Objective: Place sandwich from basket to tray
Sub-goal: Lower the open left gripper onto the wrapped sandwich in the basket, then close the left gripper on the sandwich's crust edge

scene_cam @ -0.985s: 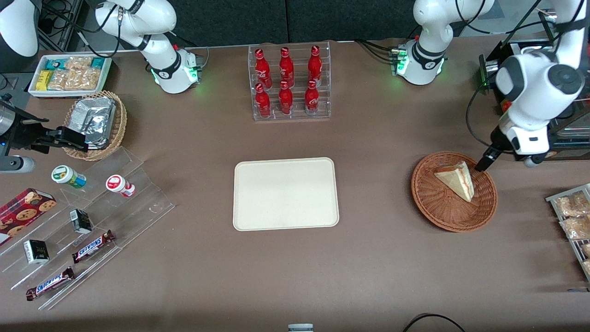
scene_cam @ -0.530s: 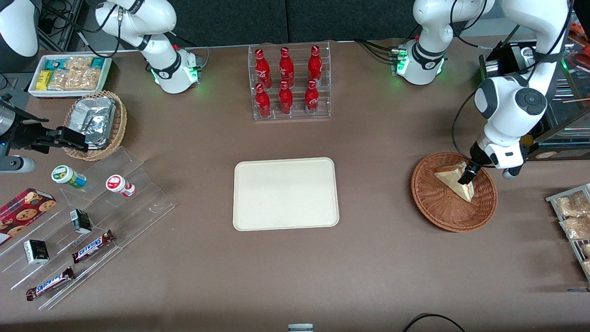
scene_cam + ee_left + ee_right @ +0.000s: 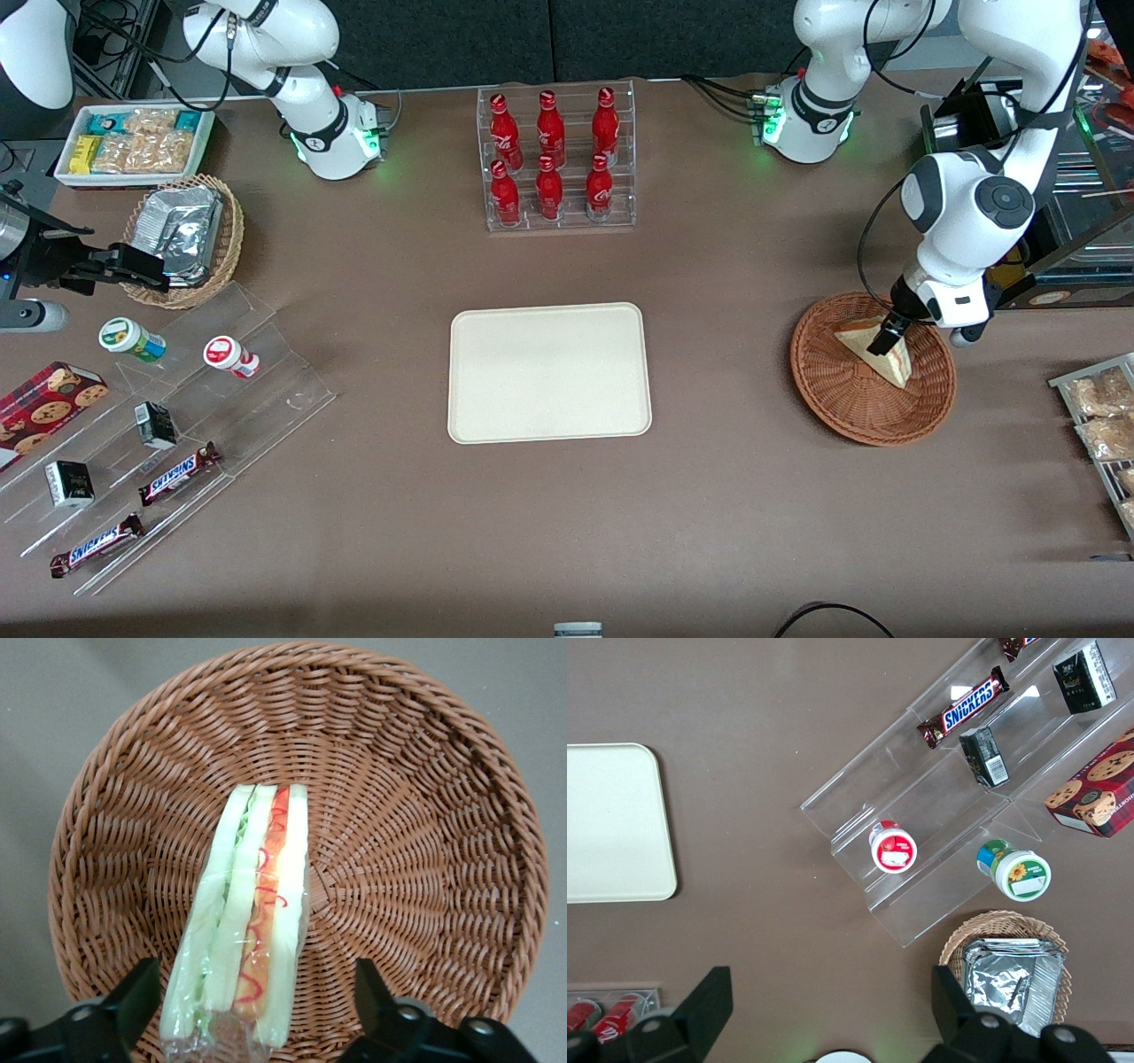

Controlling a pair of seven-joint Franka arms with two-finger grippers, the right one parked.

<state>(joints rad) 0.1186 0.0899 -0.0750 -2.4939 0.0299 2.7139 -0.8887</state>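
Reddish-brown woven basket (image 3: 425,797), pale sandwich (image 3: 244,921) striped red and green, cream tray (image 3: 549,372).

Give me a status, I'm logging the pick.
Gripper open, fingers straddling the sandwich. Sandwich not lifted, in the basket. Tray waiting, nothing in the way.

**Brown table, cream tray at its middle**

The matte brown tabletop (image 3: 753,514) carries a flat cream rectangular plastic tray (image 3: 549,372) at its centre. Farther from the front camera than the tray stands a clear acrylic rack of red bottles (image 3: 556,159). Toward the working arm's end lies a round reddish-brown wicker basket (image 3: 824,390), with the gripper (image 3: 886,339) low over it, fingers spread. Toward the parked arm's end sit a clear stepped acrylic stand (image 3: 266,390), a red cookie box (image 3: 44,412), a tan wicker basket (image 3: 232,232) and a white snack tray (image 3: 115,182).
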